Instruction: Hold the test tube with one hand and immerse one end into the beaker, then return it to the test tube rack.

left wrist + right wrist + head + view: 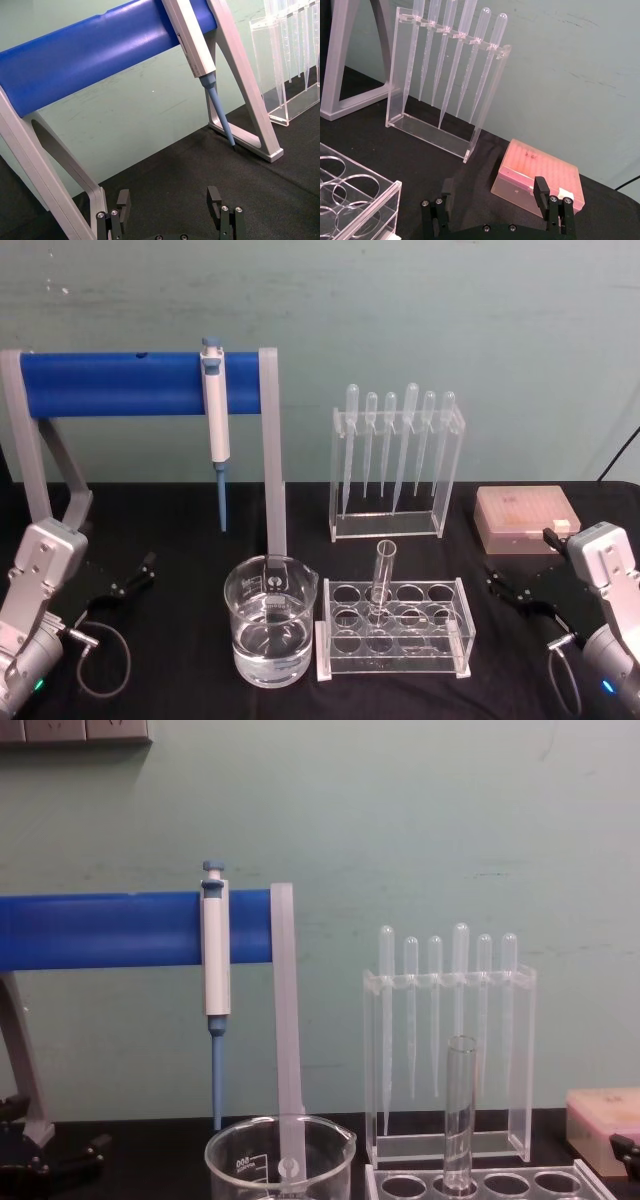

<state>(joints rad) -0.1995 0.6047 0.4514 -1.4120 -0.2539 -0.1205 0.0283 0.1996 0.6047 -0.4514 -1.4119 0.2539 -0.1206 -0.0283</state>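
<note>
Left gripper (169,202) rests low at the table's left side, jaws spread wide, nothing between them. Right gripper (494,192) sits low on the right, near the pink tip box (527,518), jaws also apart and empty. Test tube (384,575) stands upright in the back row of the test tube rack (400,665). Beaker (270,630), part-filled with clear liquid, is just left of the rack. My reading: nothing begun; grasp, dip and return all remain.

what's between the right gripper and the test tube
In the head view, the rack's empty holes and bare table separate right gripper from test tube.
</note>
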